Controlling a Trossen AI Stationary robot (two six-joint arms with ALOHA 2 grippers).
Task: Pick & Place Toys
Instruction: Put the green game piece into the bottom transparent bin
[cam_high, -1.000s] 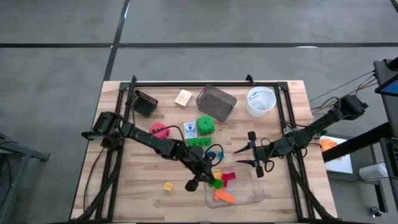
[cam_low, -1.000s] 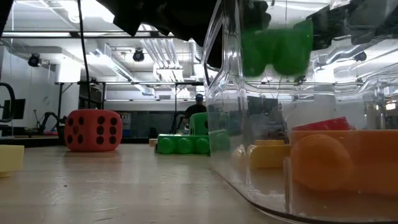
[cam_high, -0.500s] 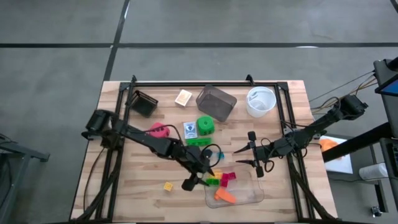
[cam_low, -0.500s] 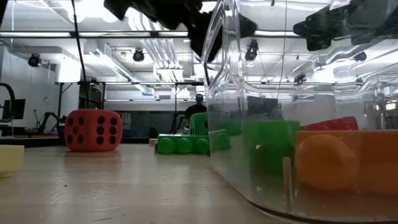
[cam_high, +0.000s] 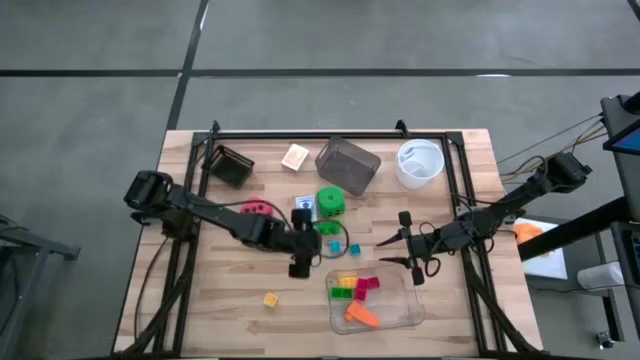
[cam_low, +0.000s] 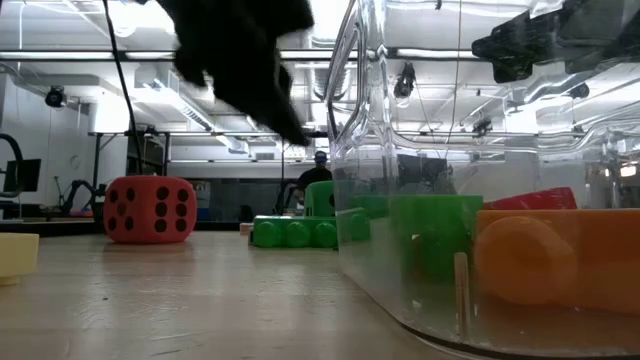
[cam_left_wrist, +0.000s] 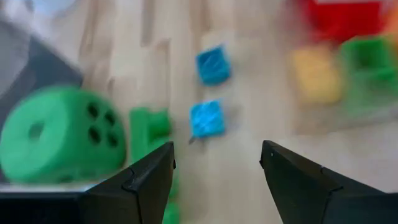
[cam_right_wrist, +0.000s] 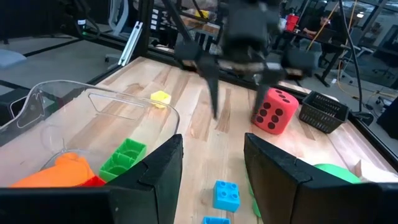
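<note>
Toys (cam_high: 353, 288) in tray (cam_high: 400, 318) — fingers (cam_left_wrist: 143, 180) apart

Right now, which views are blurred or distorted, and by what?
Left wrist view: motion-smeared, green die and teal bricks soft. Low view: the left arm is a dark smear; the clear tray bends the room behind it. High view: sharp.
</note>
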